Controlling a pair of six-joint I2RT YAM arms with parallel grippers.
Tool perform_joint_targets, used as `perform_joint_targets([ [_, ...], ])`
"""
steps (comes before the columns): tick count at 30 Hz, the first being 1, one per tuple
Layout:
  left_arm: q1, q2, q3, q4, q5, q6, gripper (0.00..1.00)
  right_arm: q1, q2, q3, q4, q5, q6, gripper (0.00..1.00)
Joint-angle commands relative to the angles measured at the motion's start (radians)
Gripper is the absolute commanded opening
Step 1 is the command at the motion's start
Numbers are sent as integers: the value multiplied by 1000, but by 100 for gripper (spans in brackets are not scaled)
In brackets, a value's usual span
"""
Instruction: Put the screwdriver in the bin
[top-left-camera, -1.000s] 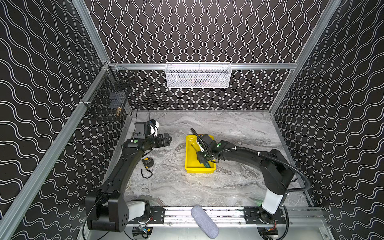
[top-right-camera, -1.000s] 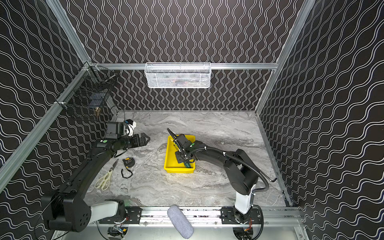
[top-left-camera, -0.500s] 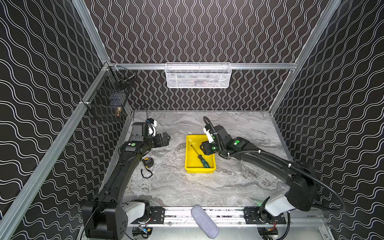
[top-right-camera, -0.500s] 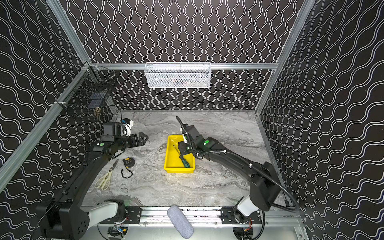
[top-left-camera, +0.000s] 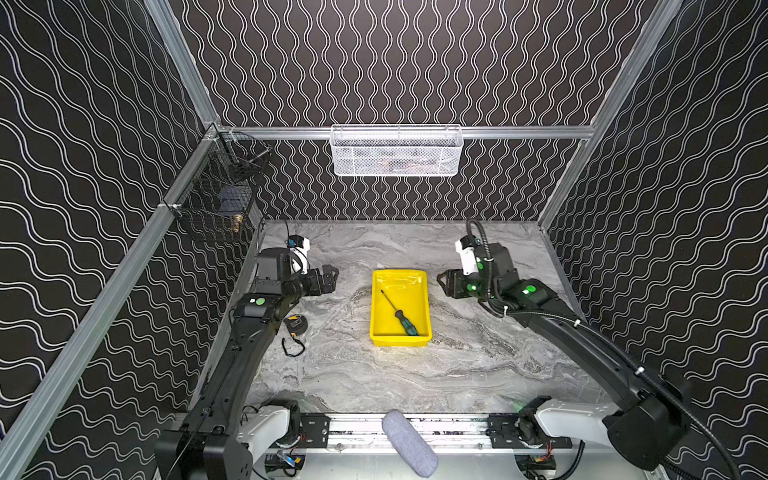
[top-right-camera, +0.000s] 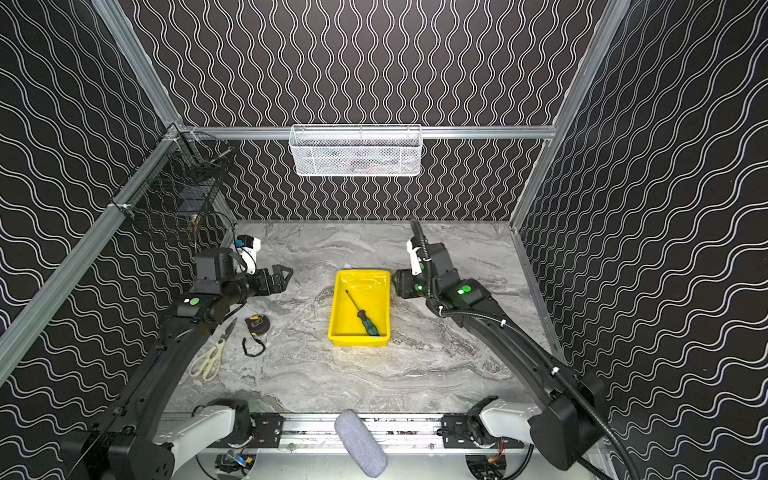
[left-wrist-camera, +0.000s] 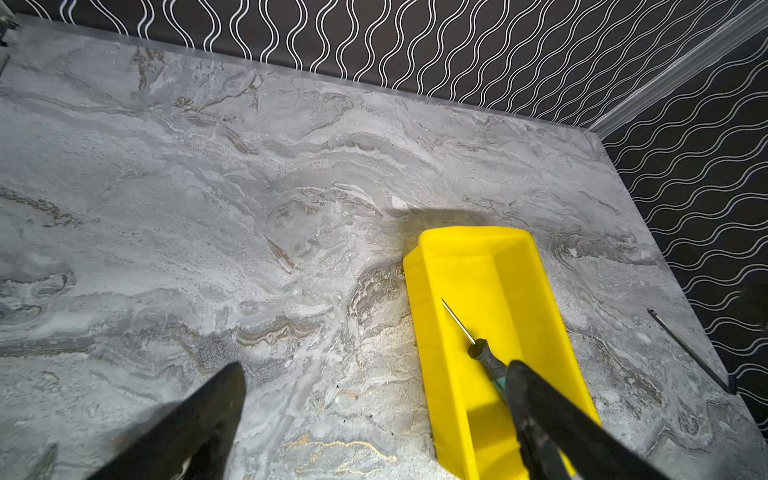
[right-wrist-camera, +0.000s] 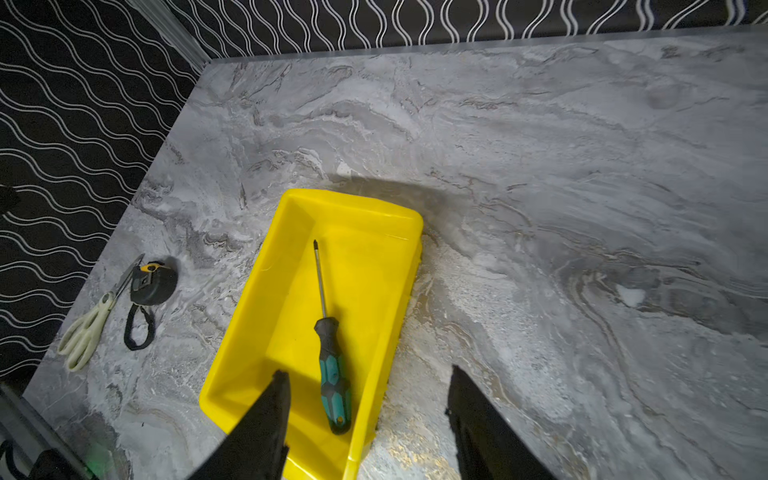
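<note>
The green-and-black screwdriver (top-left-camera: 406, 323) (top-right-camera: 368, 323) lies loose and slantwise on the floor of the yellow bin (top-left-camera: 400, 272) (top-right-camera: 361, 273), handle toward the near end. My right gripper (top-left-camera: 442, 282) (top-right-camera: 397, 282) hovers just right of the bin's far end, open and empty. In the right wrist view the screwdriver (right-wrist-camera: 332, 374) and the bin (right-wrist-camera: 353, 199) show beyond the spread jaws of that gripper (right-wrist-camera: 369, 372). My left gripper (top-left-camera: 332, 276) (top-right-camera: 286, 274) hangs open left of the bin, holding nothing. In the left wrist view that gripper (left-wrist-camera: 374, 368) frames bare marble, and one finger hides part of the screwdriver (left-wrist-camera: 484, 353) in the bin (left-wrist-camera: 419, 291).
A black-and-yellow tape measure (top-left-camera: 297, 324) (top-right-camera: 257, 323) (right-wrist-camera: 151, 282) and pale scissors (top-right-camera: 210, 357) (right-wrist-camera: 89, 324) lie by the left arm. A white mesh basket (top-left-camera: 397, 151) hangs on the back wall, a black wire basket (top-left-camera: 216, 199) on the left wall. A grey padded cylinder (top-left-camera: 409, 442) sits on the front rail.
My right gripper opened and left the screwdriver lying in the bin, then drew back up and to the right. The left gripper shifted slightly left.
</note>
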Motion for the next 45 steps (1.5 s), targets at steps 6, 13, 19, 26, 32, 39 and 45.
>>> perform_joint_targets([
  [6, 1, -53, -5, 67, -61, 9, 99, -166, -134, -70, 88, -8, -40, 74],
  [13, 1, -100, -27, 109, -50, 20, 99, -231, -158, -129, 120, -33, -27, 90],
  [19, 2, -103, -31, 108, -72, 15, 99, -242, -167, -158, 136, -18, -13, 99],
  [26, 1, -121, -41, 121, -168, -23, 99, -244, -222, -195, 190, 28, -46, 99],
  [32, 1, -134, -83, 185, -227, -2, 99, -249, -229, -189, 204, 115, -62, 99],
  [39, 1, -123, -158, 303, -223, 106, 99, -255, -177, -186, 284, 164, -157, 99],
  [45, 1, -150, -357, 614, -306, 111, 99, -258, -233, -348, 530, 226, -253, 99],
])
